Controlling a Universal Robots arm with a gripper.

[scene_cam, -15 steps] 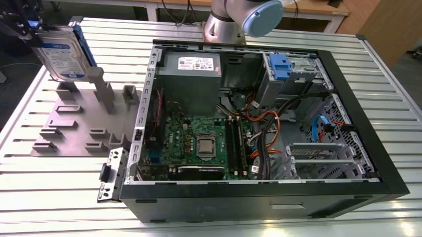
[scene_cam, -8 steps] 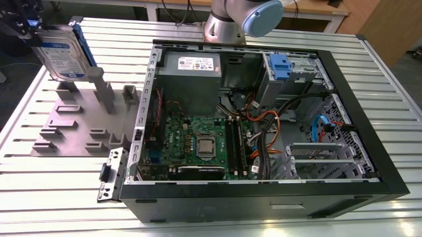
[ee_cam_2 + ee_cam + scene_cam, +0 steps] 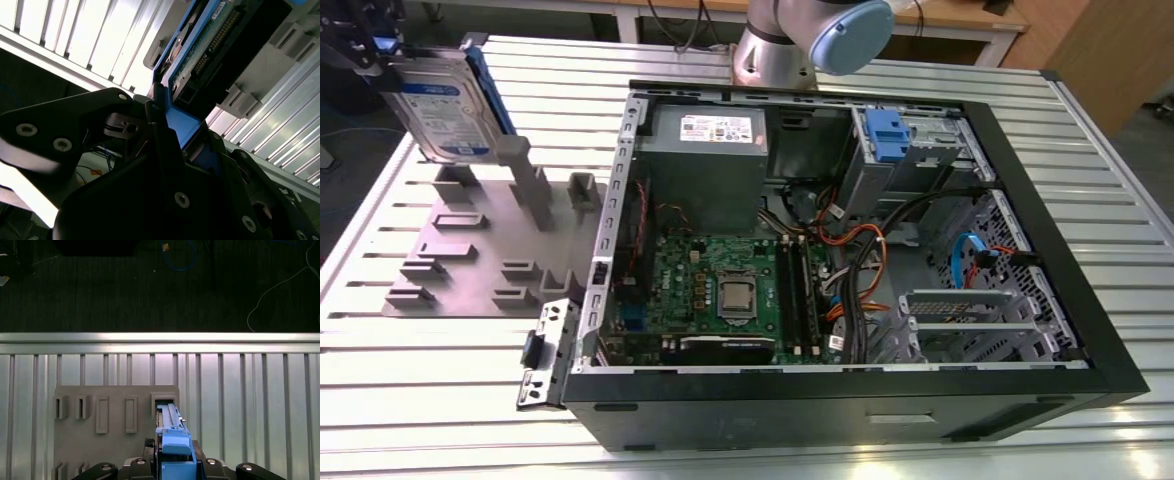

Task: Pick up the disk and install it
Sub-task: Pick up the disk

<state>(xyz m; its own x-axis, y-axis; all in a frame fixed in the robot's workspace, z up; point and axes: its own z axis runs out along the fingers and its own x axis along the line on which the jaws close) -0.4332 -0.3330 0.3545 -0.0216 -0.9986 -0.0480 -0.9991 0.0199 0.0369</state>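
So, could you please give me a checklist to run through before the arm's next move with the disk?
1. Claw closed on the disk: ok, blue carrier clamped.
2. Disk upright: ok in the exterior view.
3. Disk clear of the grey holder slot: cannot tell.
4. Computer case open on top: ok.
5. Drive bay free beside the blue latch: cannot tell.

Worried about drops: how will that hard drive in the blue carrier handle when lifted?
The disk looks like a rigid metal slab: probably stiff, heavy for its size. Held upright by the gripper at its blue frame, it might pivot if jolted.
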